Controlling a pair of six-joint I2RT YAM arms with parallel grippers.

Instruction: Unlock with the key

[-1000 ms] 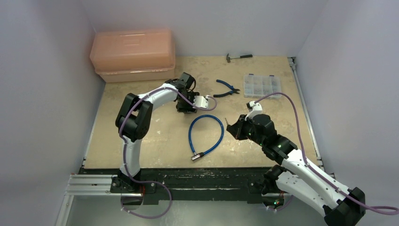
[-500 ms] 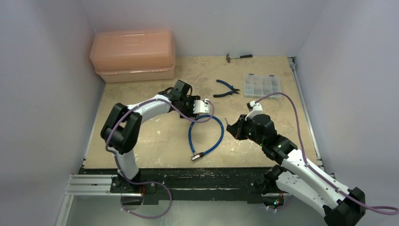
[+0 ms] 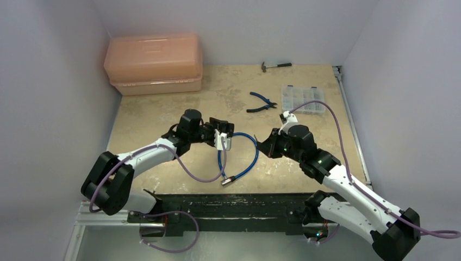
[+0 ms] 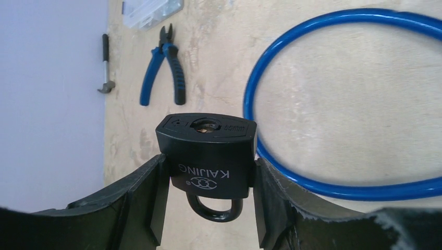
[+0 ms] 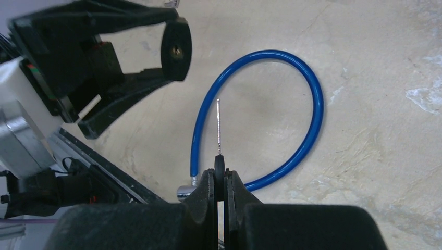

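The right gripper (image 5: pixel 219 178) is closed on the key (image 5: pixel 219 130) head, its blade sticking out forward; the left gripper (image 4: pixel 208 169) clamps the padlock (image 4: pixel 207 141).

Overhead view far, looking down; wrist views close, sharing blue cable (image 4: pixel 250 99)

The left arm (image 3: pixel 144 156) lay low, stretched toward the middle. The left gripper (image 3: pixel 224 134) was turned sideways, its jaws partly spread and clamped on the sides of the padlock (image 4: pixel 208 151). The right arm (image 3: pixel 340 179) reached in from the right with its elbow bent. The right gripper (image 3: pixel 265 145) was pinched tight on the key (image 5: pixel 218 130) and pointed at the left gripper, a gap between the two.
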